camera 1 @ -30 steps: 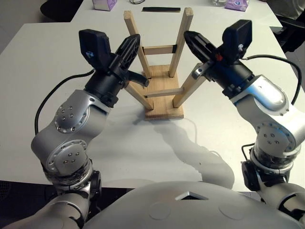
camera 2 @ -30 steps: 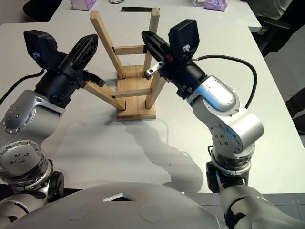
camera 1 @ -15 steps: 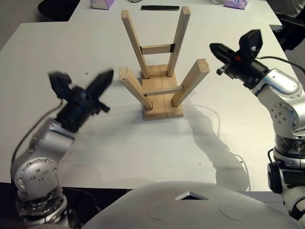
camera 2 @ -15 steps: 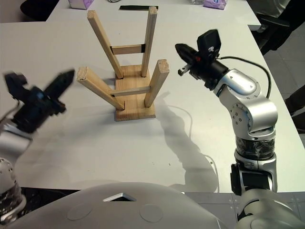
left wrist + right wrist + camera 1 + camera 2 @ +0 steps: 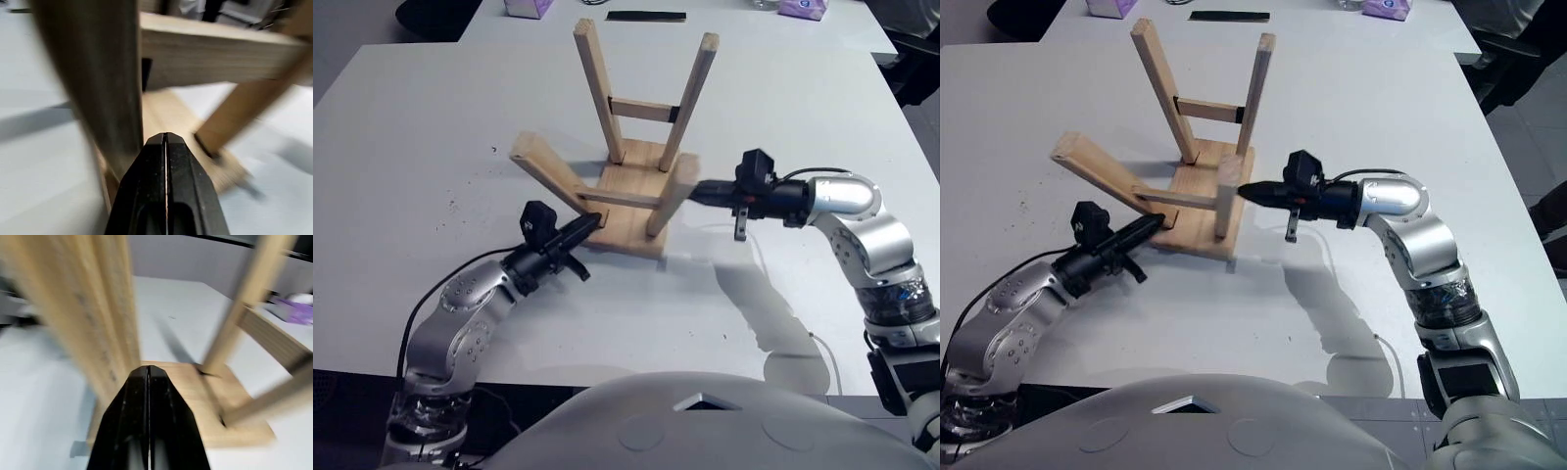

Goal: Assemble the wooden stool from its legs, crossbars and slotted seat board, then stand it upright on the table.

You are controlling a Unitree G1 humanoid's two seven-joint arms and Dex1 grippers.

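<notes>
Assembly looks complete. The wooden stool (image 5: 628,186) has its four legs (image 5: 595,88) and both crossbars (image 5: 644,110) set into the seat board (image 5: 628,227). It sits upside down on the white table (image 5: 411,117), legs up, with the near left leg slanting out toward the robot's left. The step in hand, as I judge it, is turning the stool around flat on the table, still upside down.

The left gripper (image 5: 591,223) lies low over the table with its fingers pressed together on nothing. Its tip is at the foot of the near left leg (image 5: 548,166), where that leg meets the board. The right gripper (image 5: 698,190) is also closed and empty, its tip just beside the near right leg (image 5: 668,201) (that leg is blurred, so I cannot tell whether they touch).

The next move probably calls for pushing the stool further around with the fingers closed. The stool would then keep turning on the table, legs still up.

As for containers, purple boxes (image 5: 529,8) stand at the far edge, well apart from the stool. Their contents cannot be made out.
</notes>
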